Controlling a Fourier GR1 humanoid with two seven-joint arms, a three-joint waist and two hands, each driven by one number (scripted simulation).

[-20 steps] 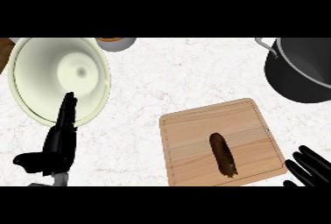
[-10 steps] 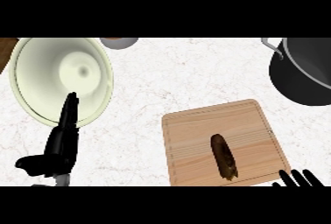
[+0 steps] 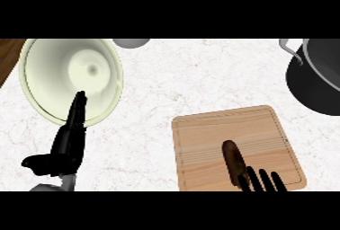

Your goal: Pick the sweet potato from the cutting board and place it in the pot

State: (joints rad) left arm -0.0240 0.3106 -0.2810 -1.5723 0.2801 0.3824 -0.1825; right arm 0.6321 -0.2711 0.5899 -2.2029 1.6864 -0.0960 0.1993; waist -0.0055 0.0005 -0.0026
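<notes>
A dark brown sweet potato (image 3: 233,159) lies lengthwise on the wooden cutting board (image 3: 219,134) at the lower right. My right hand (image 3: 263,180) shows only as straight fingertips at the bottom edge, reaching over the board's near edge beside the potato's near end; whether they touch it is unclear. The dark grey pot (image 3: 319,74) sits at the upper right, partly cut off by the view's edge. My left hand (image 3: 65,146) rests open at the lower left, fingers pointing up over the rim of a pale bowl.
A large pale green bowl (image 3: 46,72) fills the upper left. A grey cup (image 3: 131,42) peeks in at the top edge. A strip of brown wood (image 3: 8,54) shows at the far left. White marble counter (image 3: 179,85) lies between board and pot.
The right hand has shifted left from the lower right corner, and its fingertips now lie over the board's near edge by the sweet potato. The whole view has drifted slightly; the left hand stays still.
</notes>
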